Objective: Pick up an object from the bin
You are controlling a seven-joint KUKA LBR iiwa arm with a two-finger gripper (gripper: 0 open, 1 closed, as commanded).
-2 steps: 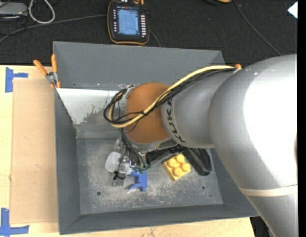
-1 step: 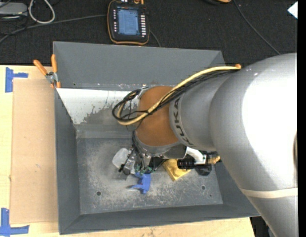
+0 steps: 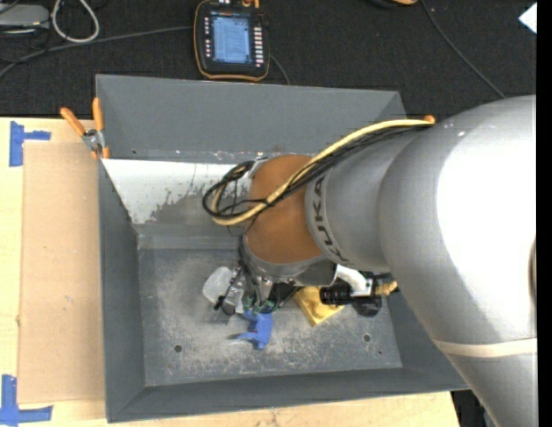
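Open room: the grey metal bin (image 3: 169, 350) has sloped walls and a flat floor. The left part of the floor and the strip along the near wall are bare. The right part lies under the arm. The far wall is clear above a pale, scuffed band.

Position: the gripper (image 3: 250, 299) stands low at the middle of the floor, under the orange cover (image 3: 274, 221), which carries looped black and yellow cables (image 3: 224, 201). Whether the claw is open or closed cannot be told, as the wrist hides it.

Contents: a small cluster lies around the gripper. A clear crumpled plastic piece (image 3: 217, 284) lies just left of it, a blue angular plastic piece (image 3: 257, 329) just on its near side, and a yellow wedge-shaped piece (image 3: 312, 309) just right. A black-and-white part (image 3: 352, 293) touches the yellow piece's right edge.

Surface: the floor is dull metal, speckled and scratched.
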